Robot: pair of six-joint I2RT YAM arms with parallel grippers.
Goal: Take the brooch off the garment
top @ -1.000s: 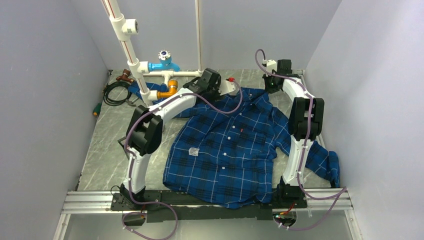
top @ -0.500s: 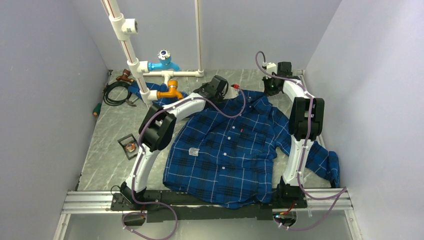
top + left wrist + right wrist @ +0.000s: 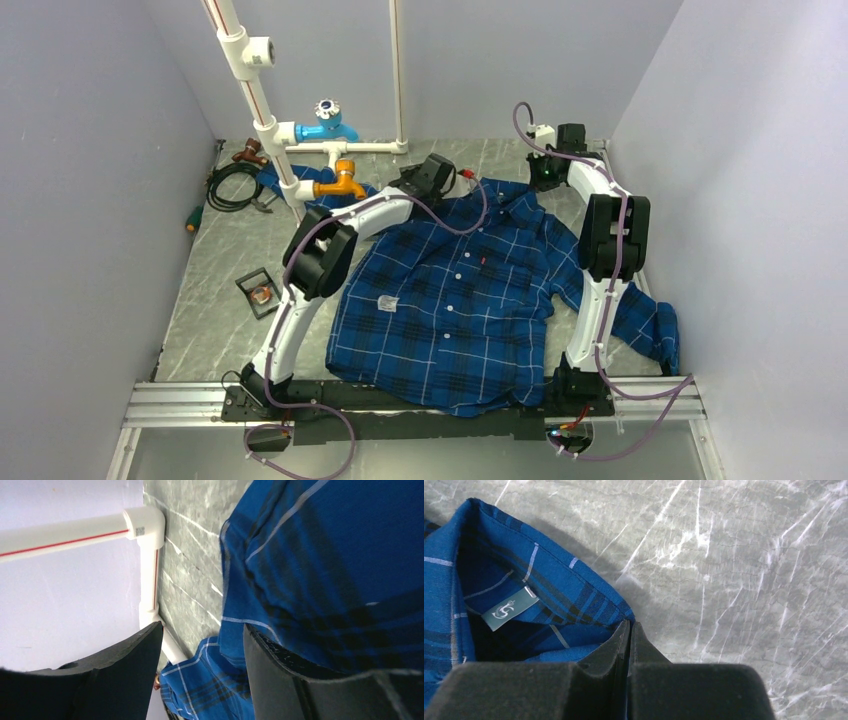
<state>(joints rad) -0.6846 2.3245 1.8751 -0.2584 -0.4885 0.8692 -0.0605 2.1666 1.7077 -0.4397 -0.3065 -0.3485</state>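
The garment (image 3: 450,300), a blue plaid shirt, lies spread on the table with its collar toward the back. A small round bronze disc rests in a black square tray (image 3: 252,281) left of the shirt, apart from it. My left gripper (image 3: 452,180) hovers open over the shirt's back left shoulder; plaid cloth (image 3: 320,555) shows beyond its fingers (image 3: 280,680), nothing between them. My right gripper (image 3: 629,625) is shut at the collar's edge (image 3: 574,587), pinching the cloth, at the shirt's back right (image 3: 548,180).
White pipes (image 3: 262,110) with a blue valve (image 3: 328,122) and an orange fitting (image 3: 340,182) stand at the back left. A black cable coil (image 3: 232,186) and a green-handled tool (image 3: 194,218) lie near the left wall. A grey label (image 3: 508,609) sits inside the collar.
My left arm's elbow has swung right and forward, uncovering the tray with the disc; its gripper shifted slightly right over the shirt. The right arm has stayed put.
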